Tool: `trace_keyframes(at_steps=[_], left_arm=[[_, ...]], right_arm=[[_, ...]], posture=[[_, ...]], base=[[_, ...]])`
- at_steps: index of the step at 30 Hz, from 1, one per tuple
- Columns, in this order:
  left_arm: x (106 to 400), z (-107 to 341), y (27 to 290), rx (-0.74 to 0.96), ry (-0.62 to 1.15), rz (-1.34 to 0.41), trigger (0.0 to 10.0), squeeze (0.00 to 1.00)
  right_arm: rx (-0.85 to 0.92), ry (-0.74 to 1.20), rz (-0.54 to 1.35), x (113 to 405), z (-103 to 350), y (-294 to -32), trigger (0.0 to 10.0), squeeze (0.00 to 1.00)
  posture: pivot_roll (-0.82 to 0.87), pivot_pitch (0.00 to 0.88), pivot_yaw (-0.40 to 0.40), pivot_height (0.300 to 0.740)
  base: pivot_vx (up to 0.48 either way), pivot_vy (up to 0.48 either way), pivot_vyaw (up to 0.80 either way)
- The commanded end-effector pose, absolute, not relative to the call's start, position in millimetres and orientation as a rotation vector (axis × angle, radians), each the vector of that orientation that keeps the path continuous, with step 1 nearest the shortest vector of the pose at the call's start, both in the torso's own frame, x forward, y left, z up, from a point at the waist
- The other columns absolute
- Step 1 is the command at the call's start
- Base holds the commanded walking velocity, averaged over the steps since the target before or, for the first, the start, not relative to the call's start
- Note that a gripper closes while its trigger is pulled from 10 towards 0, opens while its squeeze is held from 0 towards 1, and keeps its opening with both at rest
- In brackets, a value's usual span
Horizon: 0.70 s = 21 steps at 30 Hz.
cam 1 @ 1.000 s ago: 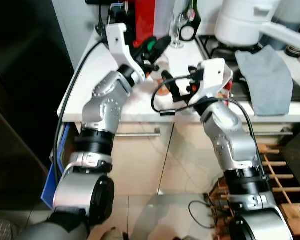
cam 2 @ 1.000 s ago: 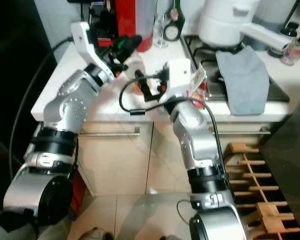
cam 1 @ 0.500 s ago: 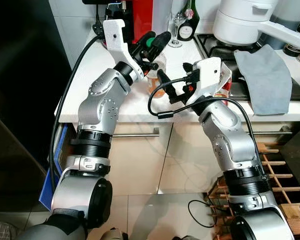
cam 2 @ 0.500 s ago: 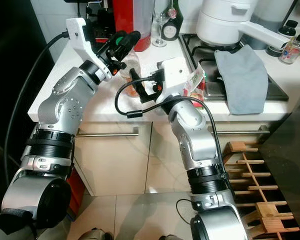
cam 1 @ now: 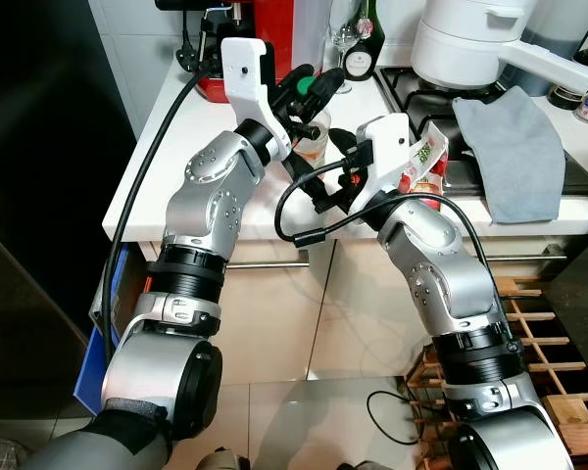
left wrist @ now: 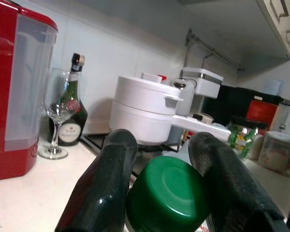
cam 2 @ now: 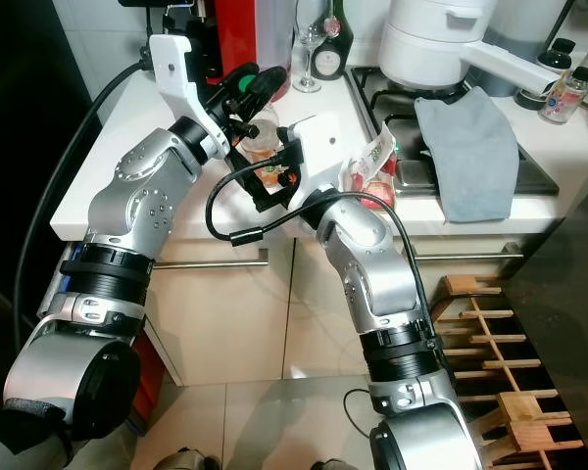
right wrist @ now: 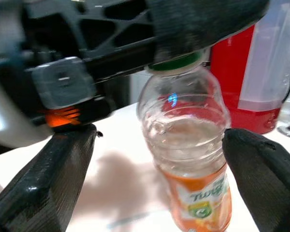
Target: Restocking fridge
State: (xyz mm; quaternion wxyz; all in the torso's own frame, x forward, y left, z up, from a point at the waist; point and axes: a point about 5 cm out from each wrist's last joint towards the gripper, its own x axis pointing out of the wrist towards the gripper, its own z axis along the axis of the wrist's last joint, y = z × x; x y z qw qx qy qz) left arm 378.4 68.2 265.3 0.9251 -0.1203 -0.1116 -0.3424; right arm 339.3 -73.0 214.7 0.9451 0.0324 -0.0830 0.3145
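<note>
Clearly, the bottle (right wrist: 189, 145) was held upright above the white counter (cam 1: 191, 137), near its front edge, in front of the red appliance (cam 1: 274, 29). The left gripper (left wrist: 166, 191) pinched its green cap (left wrist: 166, 198) between both fingers. The right gripper (right wrist: 159, 169) was spread wide on both sides of the body, not touching. Thin clear plastic, partly filled, probably light and easy to squeeze, so the labelled lower body seemed the better hold. Compared with a second ago, both grippers had come closer around the bottle.
</note>
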Motion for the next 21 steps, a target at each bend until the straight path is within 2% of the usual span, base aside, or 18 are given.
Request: trace_keyframes(at_steps=[1, 9, 16, 21], left_arm=[[376, 272, 59, -0.227, -0.221, -0.749, 0.0, 0.00], [372, 268, 59, -0.235, -0.186, -0.778, 0.0, 0.00], [367, 274, 57, -0.337, -0.163, -0.830, 0.0, 0.00], [356, 283, 50, -0.450, -0.140, -0.936, 0.0, 0.00]], right_arm=[[0.054, -0.223, 0.617, 343, 227, -74, 10.0, 0.00], [0.014, -0.259, 0.584, 349, 231, -72, 10.0, 0.00], [0.005, -0.247, 0.579, 353, 225, -70, 10.0, 0.00], [-0.001, -0.234, 0.570, 356, 218, -69, 10.0, 0.00]], posture=[[-0.07, 0.000, -0.004, 0.740], [-0.05, 0.000, -0.013, 0.740], [-0.05, 0.000, -0.017, 0.740], [-0.05, 0.000, -0.020, 0.740]], base=[[0.000, 0.000, 0.00], [0.000, 0.000, 0.00], [0.000, 0.000, 0.00], [0.000, 0.000, 0.00]])
